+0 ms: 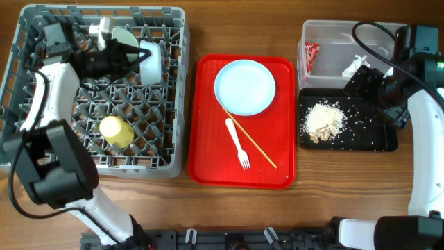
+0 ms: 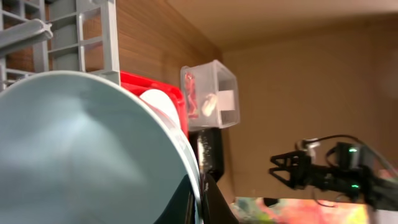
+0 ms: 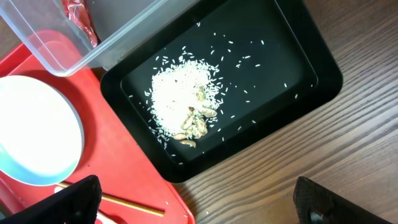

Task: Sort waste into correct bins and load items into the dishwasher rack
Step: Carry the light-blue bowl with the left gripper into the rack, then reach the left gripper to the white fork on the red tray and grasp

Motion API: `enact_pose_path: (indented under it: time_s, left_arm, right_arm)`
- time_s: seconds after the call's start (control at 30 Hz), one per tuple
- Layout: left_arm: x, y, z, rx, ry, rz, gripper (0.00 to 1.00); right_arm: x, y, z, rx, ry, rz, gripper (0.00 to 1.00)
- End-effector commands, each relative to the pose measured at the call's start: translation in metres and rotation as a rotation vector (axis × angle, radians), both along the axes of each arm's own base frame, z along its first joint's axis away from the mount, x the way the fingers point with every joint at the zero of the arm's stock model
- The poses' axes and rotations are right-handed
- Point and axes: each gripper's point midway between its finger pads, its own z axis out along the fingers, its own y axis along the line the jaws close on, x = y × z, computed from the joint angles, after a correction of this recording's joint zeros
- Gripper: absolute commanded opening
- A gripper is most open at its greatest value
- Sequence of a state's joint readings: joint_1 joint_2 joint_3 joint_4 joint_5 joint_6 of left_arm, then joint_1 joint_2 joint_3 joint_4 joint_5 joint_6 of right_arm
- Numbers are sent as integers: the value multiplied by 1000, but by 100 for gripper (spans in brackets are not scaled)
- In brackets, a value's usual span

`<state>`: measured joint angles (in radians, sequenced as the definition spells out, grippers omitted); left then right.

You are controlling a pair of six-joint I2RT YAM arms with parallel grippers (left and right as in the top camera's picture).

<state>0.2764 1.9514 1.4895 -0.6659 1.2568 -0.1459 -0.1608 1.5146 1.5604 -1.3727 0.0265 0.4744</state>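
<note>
Overhead view: grey rack [image 1: 173,104] at L of worktop [image 1: 201,28]. L pincer [image 1: 132,55] reaches into the rack's rear rows. Per L wrist view it looks clenched on the rim of the white bowl, which stands on edge. Green bowl sits just behind the pincer; yellow cup [image 1: 116,130] is nearer the front. Red tray [image 1: 208,160] at centre carries plate [image 1: 244,86], fork [image 1: 237,142] & a thin stick [image 1: 253,142] lying beside the fork. At R, clear tub [image 1: 333,35] holds red wrapper [image 1: 311,57] & paper scrap [image 1: 355,64]. Black tray [image 1: 361,139], just in front of the tub, holds food scraps [image 1: 325,119] w/ loose grains scattered round them. R pincer [image 3: 199,202] hangs over the tub/black tray area, fingers spread wide, nothing betw. them.
</note>
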Motion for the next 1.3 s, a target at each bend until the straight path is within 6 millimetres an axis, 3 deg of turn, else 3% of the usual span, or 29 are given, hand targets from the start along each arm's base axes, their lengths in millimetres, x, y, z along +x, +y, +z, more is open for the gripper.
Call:
enact_pose_path:
  time_s: [0.0, 0.17, 0.23, 0.3, 0.43, 0.5, 0.6, 0.63, 0.67, 0.77, 0.9, 1.0, 1.1, 1.17, 1.27]
  left_arm:
    - [1, 14, -5, -69, 35, 19, 4]
    - [2, 44, -25, 6, 104, 116, 4]
    - [-3, 61, -45, 90, 192, 179, 12]
    - [-10, 73, -59, 151, 265, 222, 12]
    - [-15, 85, -67, 180, 310, 254, 20]
    - [-16, 92, -67, 178, 313, 271, 59]
    - [-17, 101, -69, 197, 320, 293, 81]
    - [-18, 107, -69, 213, 321, 311, 93]
    - [-19, 112, -66, 217, 314, 323, 100]
    - [-21, 123, -42, 248, 256, 363, 100]
    - [-30, 138, 1, 428, 156, 454, 100]
    - [-38, 122, 40, 511, 57, 465, 100]
    - [-44, 85, 66, 599, -21, 427, 100]
    - [-49, 52, 70, 656, -45, 369, 100]
    - [-57, -5, 55, 730, -3, 269, 100]
  right_arm:
    - [1, 0, 8, -1, -28, 1, 100]
    - [1, -1, 8, -1, -28, 1, 100]
    - [1, 0, 8, -1, -28, 1, 100]
    - [1, 0, 8, -1, -27, 1, 100]
    - [1, 0, 8, -1, -27, 1, 100]
    - [1, 0, 8, -1, -26, 1, 100]
    - [0, 0, 8, -1, -23, 1, 100]
    - [0, 0, 8, -1, -22, 1, 100]
    - [0, 0, 8, 0, -21, 2, 100]
    - [0, 0, 8, 0, -20, 1, 100]
    - [-1, 0, 8, 0, -20, 2, 100]
    - [0, 0, 8, 0, -20, 2, 100]
    - [-1, 0, 8, 0, -20, 2, 100]
    - [-1, 0, 8, 0, -20, 2, 100]
    - [-1, 0, 8, 0, -20, 2, 100]
